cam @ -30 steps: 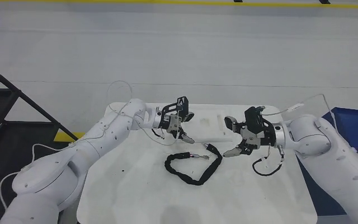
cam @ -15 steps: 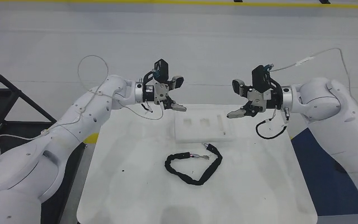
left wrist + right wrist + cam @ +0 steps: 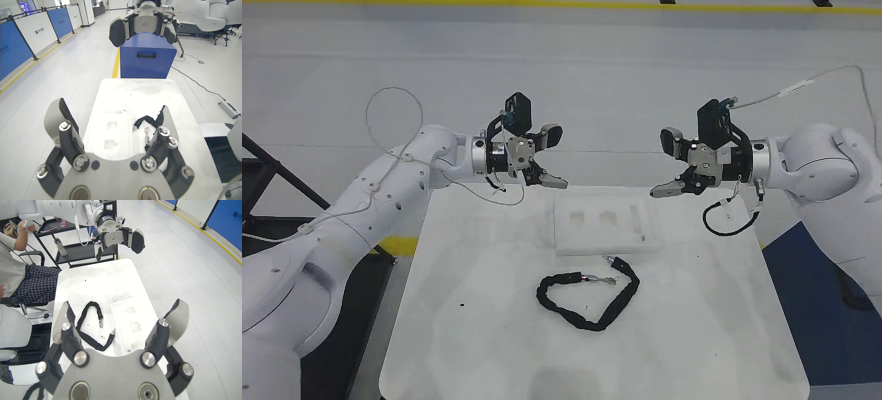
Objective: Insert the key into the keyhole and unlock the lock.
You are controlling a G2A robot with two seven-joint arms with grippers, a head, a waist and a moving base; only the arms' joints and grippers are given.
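White table (image 3: 692,330), pale hall floor around.
- Lock (image 3: 582,300), black sleeved chain: lies at table centre in an open loop, ends apart.
- Key (image 3: 102,336), on a ring: just beside the lock's barrel end; cannot tell whether it is inserted.
- Foam tray (image 3: 604,222), white: just behind the lock.
- Left gripper (image 3: 553,158): raised at the table's left side, fingers spread, empty.
- Right gripper (image 3: 662,163): opposite, likewise spread, empty.

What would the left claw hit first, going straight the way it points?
Left gripper probably meets the right gripper first; it would pass above the white foam tray.
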